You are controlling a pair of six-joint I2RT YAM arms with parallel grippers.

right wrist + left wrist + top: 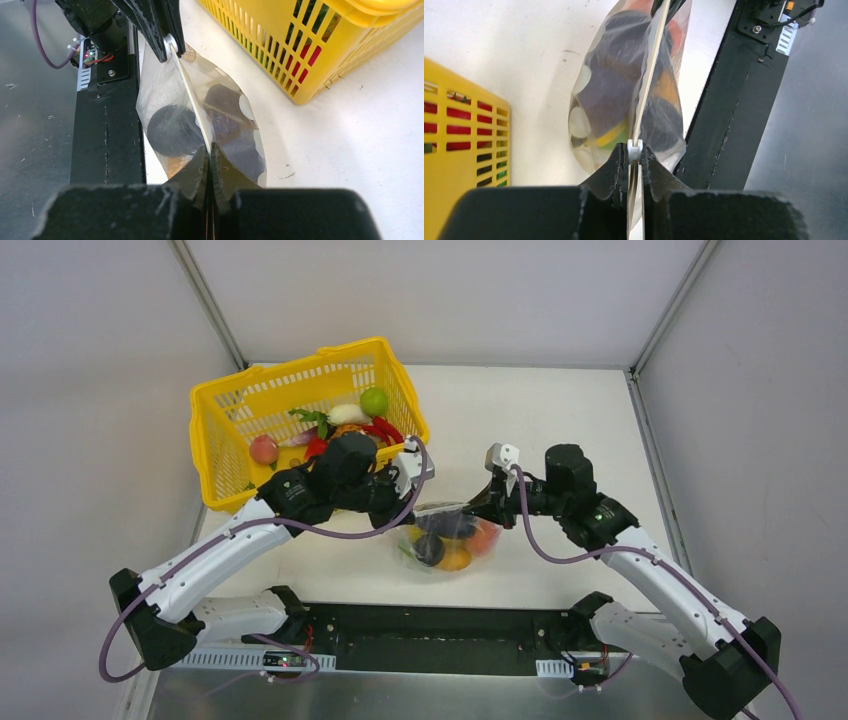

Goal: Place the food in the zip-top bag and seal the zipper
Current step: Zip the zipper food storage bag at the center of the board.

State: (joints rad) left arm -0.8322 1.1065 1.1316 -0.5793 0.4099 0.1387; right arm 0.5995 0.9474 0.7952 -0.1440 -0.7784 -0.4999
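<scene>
Top external view: pale table (560, 430), yellow mesh basket (300, 365) at its far left, both arms reaching inward to meet near the middle of the table. Between them is the zip-top bag (450, 540), clear with white dots, bulging, its belly on the table just beyond the black base rail (420, 625). Food in the bag: dark purple pieces (430, 548), plus orange and red ones. Other pieces lie in the basket, among them a green round fruit (374, 400), a pink one (263, 450) and red bits. Left wrist view: the zipper (651, 70) runs away from the camera as a thin pale strip, pulled fairly straight over the bag's mouth. The left gripper (634, 150) is clenched on the strip's near end, with a small white nub sitting right at the fingertips; slider or end stop, cannot tell. Right wrist view: the right gripper (210, 150) is likewise clamped on the opposite end of the same strip, the left claw visible at the far end. Judgement: sealing step in hand, the bag held by both ends of its closure. Whether the strip is pressed shut along its full run cannot be told. Next move likely calls for one claw to anchor its end while the other travels along the strip, keeping it taut and level so the load does not twist the mouth open. Basket leftovers suggest loading may be only partial.
</scene>
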